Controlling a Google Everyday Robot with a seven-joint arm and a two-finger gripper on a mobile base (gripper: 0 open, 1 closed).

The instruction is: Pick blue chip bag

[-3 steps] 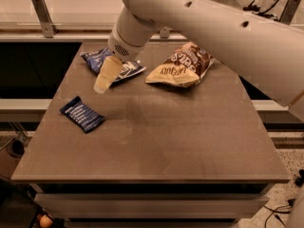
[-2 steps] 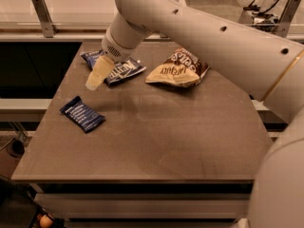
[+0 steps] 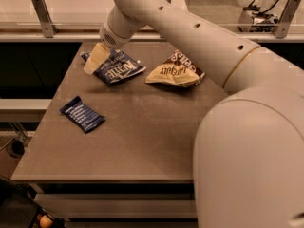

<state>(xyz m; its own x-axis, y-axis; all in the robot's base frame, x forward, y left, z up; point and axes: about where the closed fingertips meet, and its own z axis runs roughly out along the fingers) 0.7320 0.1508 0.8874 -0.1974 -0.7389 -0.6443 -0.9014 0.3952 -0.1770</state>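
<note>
The blue chip bag [image 3: 115, 66], glossy with white lettering, lies at the far left of the brown table [image 3: 142, 137]. My gripper [image 3: 95, 60] hangs over the bag's left end, its pale fingers pointing down and left, close to or touching the bag. My white arm reaches in from the right and fills the right side of the view.
A tan-and-brown chip bag [image 3: 175, 72] lies to the right of the blue bag. A small flat dark-blue packet [image 3: 82, 114] lies nearer the table's left edge. A rail with metal posts [image 3: 42, 16] runs behind the table.
My gripper has moved left and away from me, from the table in front of the blue bag to over the bag's left end. The arm has swung closer to the camera.
</note>
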